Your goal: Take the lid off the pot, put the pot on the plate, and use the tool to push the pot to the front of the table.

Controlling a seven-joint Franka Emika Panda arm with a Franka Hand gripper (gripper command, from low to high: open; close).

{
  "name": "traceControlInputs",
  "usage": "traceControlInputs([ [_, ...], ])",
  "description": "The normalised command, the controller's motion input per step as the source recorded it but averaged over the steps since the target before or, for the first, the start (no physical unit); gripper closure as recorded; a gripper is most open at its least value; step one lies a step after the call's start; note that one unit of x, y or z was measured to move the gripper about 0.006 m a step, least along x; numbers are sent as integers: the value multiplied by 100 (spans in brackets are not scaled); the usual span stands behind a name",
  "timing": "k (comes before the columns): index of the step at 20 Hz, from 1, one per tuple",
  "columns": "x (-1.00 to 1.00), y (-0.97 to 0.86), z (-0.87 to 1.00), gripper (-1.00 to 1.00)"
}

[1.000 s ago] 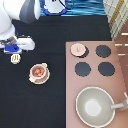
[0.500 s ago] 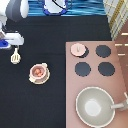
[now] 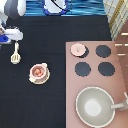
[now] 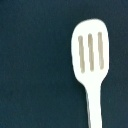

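Movement is small: over the last second the gripper (image 3: 12, 35) has drifted toward the exterior view's top, at its left edge, and now sits just above the tool's (image 3: 16, 54) handle end. The tool itself has barely shifted. It lies flat on the bench (image 3: 60, 40), apart from the gripper as far as I can see (whether the gripper is open or closed, I cannot tell).

Nothing else has changed. The lid (image 3: 78, 48) rests on a stove (image 3: 120, 55) burner, off the pot (image 3: 37, 72). The pot sits on the plate (image 3: 45, 78), near the tool and toward the exterior view's bottom from it. So the first two steps look done, and the pushing has not begun.

The wrist view shows the tool (image 4: 90, 55) close up: smooth cream plastic, a rounded head with three slots, narrowing to a slim handle, against the dark matte bench. The pot is pale pink and round, with reddish-brown contents and two small tabs. The plate is cream, flat and slightly rimmed.
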Motion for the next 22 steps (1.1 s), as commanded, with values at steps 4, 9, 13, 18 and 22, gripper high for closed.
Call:
traceControlInputs([
  [4,-78,-23,-82,-100],
  [9,-49,-16,-81,-100],
  [13,-9,-10,-62,-100],
  [18,21,-15,-14,-100],
  [22,26,-29,-7,-100],
])
